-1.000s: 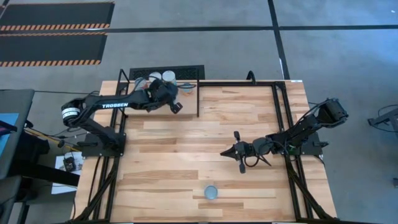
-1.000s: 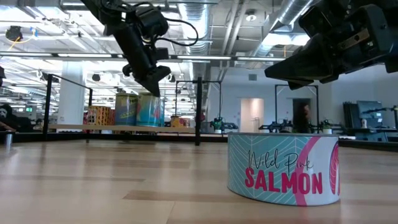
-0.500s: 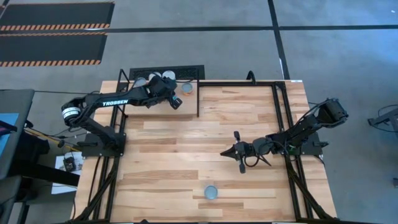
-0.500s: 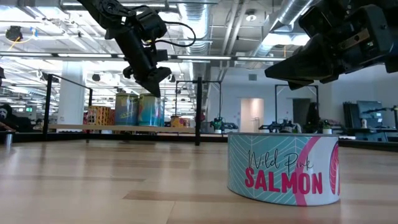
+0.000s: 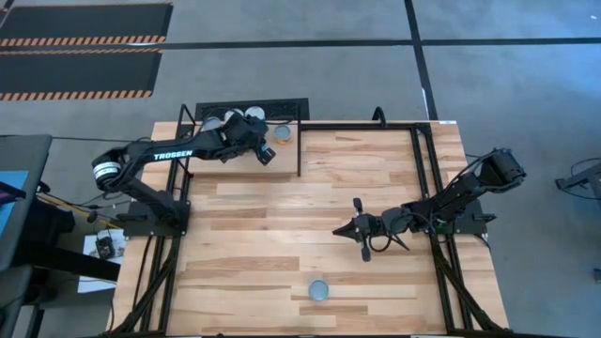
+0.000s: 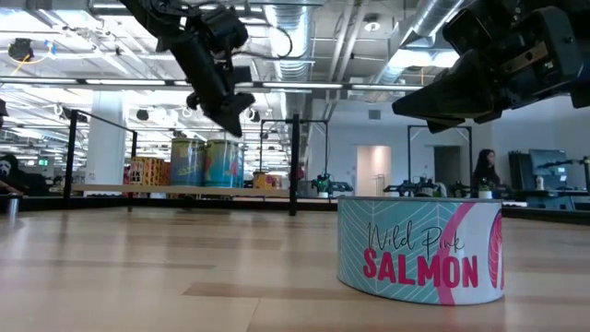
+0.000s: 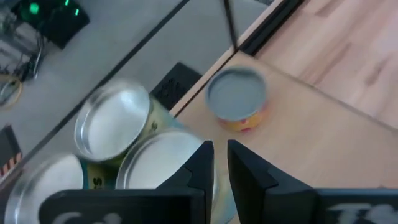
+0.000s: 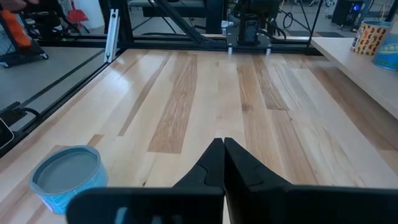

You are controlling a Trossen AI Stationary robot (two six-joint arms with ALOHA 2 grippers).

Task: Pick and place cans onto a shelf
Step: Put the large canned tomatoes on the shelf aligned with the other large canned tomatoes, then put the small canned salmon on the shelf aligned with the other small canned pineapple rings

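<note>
Three silver-topped cans (image 5: 233,117) stand together on the pale shelf (image 5: 282,161) at the table's far left corner, and a short orange-labelled can (image 5: 280,132) stands on it just to their right. My left gripper (image 5: 267,157) hovers over the shelf just near of these cans, its fingers (image 7: 219,152) closed to a narrow slit and holding nothing. A blue "Salmon" can (image 5: 319,290) stands on the tabletop near the front edge. My right gripper (image 5: 338,231) is shut and empty above the table's middle, beyond that can.
Thin black rods (image 5: 300,150) edge the shelf and run along the table's far and right sides. In the low view the shelf board (image 6: 138,191) sits raised above the tabletop. Open planked tabletop (image 5: 263,244) lies between the shelf and the blue can. People show far off in the room.
My left gripper has moved a little toward the table's far edge and the cans on the shelf, and has risen slightly. The cans and my right arm have stayed where they were.
</note>
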